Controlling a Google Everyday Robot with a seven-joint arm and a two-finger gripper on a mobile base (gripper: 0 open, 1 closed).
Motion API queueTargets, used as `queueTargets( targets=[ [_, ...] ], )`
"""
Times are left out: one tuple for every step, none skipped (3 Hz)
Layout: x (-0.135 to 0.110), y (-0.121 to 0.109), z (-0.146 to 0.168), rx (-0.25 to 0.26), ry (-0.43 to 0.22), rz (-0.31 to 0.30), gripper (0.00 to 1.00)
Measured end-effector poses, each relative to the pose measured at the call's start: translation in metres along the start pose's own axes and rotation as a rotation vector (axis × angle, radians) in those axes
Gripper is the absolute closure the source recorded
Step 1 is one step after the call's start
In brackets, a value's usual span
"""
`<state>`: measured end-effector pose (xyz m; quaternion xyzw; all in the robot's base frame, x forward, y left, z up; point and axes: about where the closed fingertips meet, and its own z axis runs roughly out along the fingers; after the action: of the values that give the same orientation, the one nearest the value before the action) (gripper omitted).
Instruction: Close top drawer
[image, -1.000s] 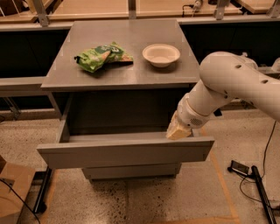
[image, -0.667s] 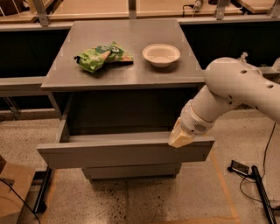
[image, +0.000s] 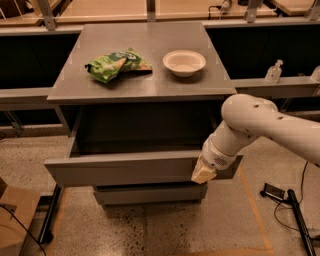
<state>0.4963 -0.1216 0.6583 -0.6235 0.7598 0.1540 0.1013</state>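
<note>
Speckled stone floor (image: 165, 230) surrounds a grey cabinet whose flat counter (image: 150, 85) carries, at ten o'clock of its top, a crumpled green snack bag (image: 117, 64) and, toward three o'clock, a shallow cream bowl (image: 184, 62). Below the counter the wide matte-grey handle-less top drawer (image: 125, 170) stands pulled well out, its cavity dark and seemingly bare, above a shorter grey drawer front (image: 150, 194) that sits shut.

At the drawer's right end, about six o'clock from the bowl, the pale yellowish tool (image: 203, 172) on the white arm (image: 250, 122) lies against the outer face of the front panel. Whether it is spread or pressed together I cannot tell.

Pushing so far off-centre is the likely hazard: the drawer could skew and bind on its runners. The tool, low on the panel, could also slip under its lower edge.

Against the view a second ago, the tool has dropped from the drawer's upper rim to the panel face, and the front appears a little further in.
</note>
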Motion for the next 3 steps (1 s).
queueTargets(
  targets=[
    [0.000, 0.000, 0.000, 0.000, 0.000, 0.000, 1.00],
    [-0.019, -0.061, -0.010, 0.154, -0.023, -0.019, 1.00],
    [-0.019, -0.061, -0.010, 0.154, -0.023, -0.019, 1.00]
  ],
)
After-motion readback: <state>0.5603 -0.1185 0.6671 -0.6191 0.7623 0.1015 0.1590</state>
